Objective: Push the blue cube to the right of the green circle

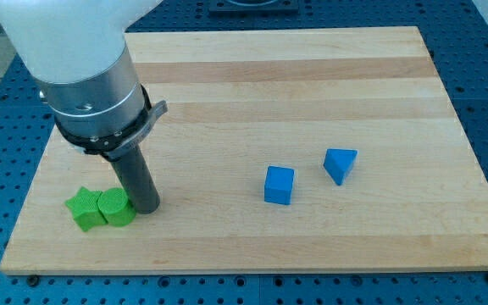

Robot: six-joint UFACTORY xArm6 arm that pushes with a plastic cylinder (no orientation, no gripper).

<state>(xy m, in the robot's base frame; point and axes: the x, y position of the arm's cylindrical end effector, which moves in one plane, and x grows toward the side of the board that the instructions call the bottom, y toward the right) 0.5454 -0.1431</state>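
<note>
The blue cube (279,185) lies on the wooden board right of the middle, toward the view's bottom. The green circle (117,207) lies near the board's bottom left. My tip (146,207) stands right beside the green circle's right side, touching or nearly touching it, and far to the left of the blue cube. The arm's white and grey body covers the board's upper left corner.
A green star-shaped block (83,209) sits against the green circle's left side. A blue triangular block (340,164) lies just up and right of the blue cube. The wooden board (312,76) rests on a blue perforated table.
</note>
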